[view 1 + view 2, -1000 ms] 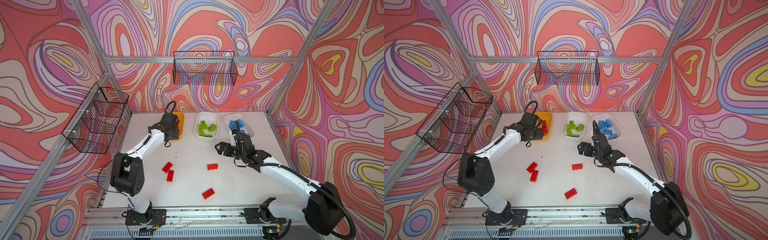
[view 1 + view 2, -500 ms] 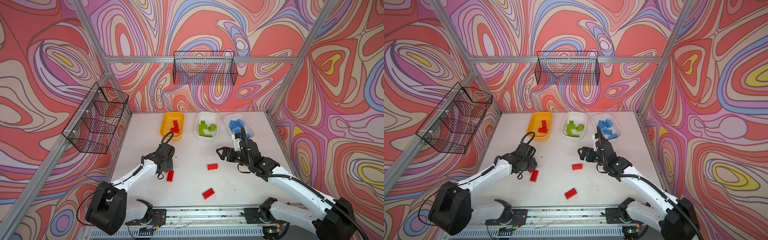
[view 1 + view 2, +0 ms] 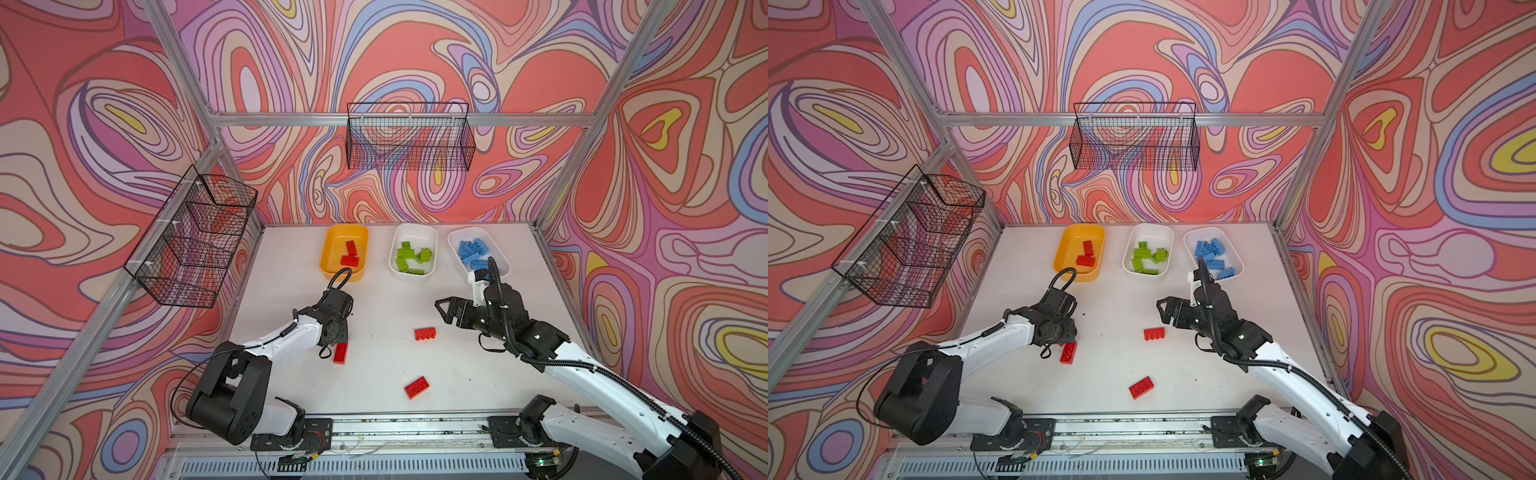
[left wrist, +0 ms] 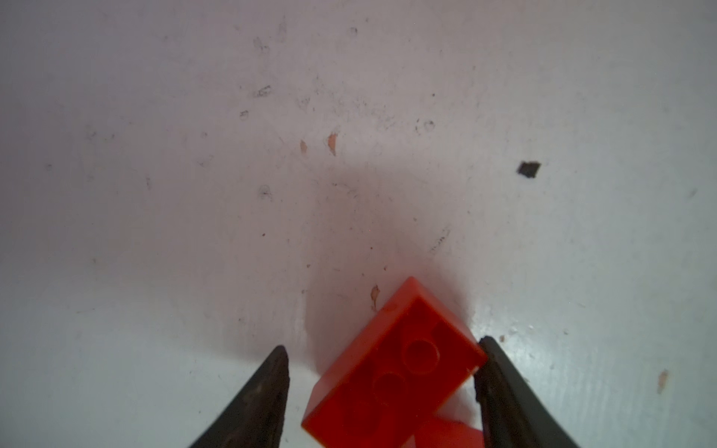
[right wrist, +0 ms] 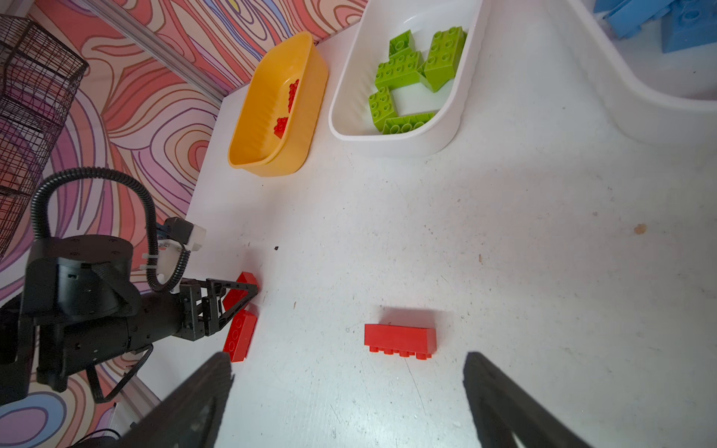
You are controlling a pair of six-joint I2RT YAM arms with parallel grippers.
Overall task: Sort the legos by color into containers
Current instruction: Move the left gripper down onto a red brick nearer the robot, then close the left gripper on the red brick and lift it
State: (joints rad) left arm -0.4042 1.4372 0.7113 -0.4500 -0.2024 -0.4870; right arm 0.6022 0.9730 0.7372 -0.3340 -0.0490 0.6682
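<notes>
My left gripper [image 4: 382,349] is open astride a tilted red lego [image 4: 395,368]. One finger touches its corner and the other stands clear. A second red lego [image 3: 340,353] lies beside it. In both top views the wrist hides those jaws. My right gripper [image 3: 445,312] is open and empty just behind a red lego [image 5: 399,337] lying on its side. Another red lego [image 3: 417,387] lies near the front. At the back, the yellow-orange container [image 3: 330,266] holds two red legos, one white container [image 3: 434,249] several green ones, the other white container [image 3: 453,249] several blue ones.
Black wire baskets hang on the left wall [image 3: 195,237] and the back wall [image 3: 409,141]. Aluminium frame posts stand at the table's corners. The arms' mounting rail [image 3: 415,424] runs along the front edge.
My left arm came back from the yellow-orange container to the two red legos at left front and its jaws narrowed a little round one. The right gripper shifted slightly toward the side-lying lego.
</notes>
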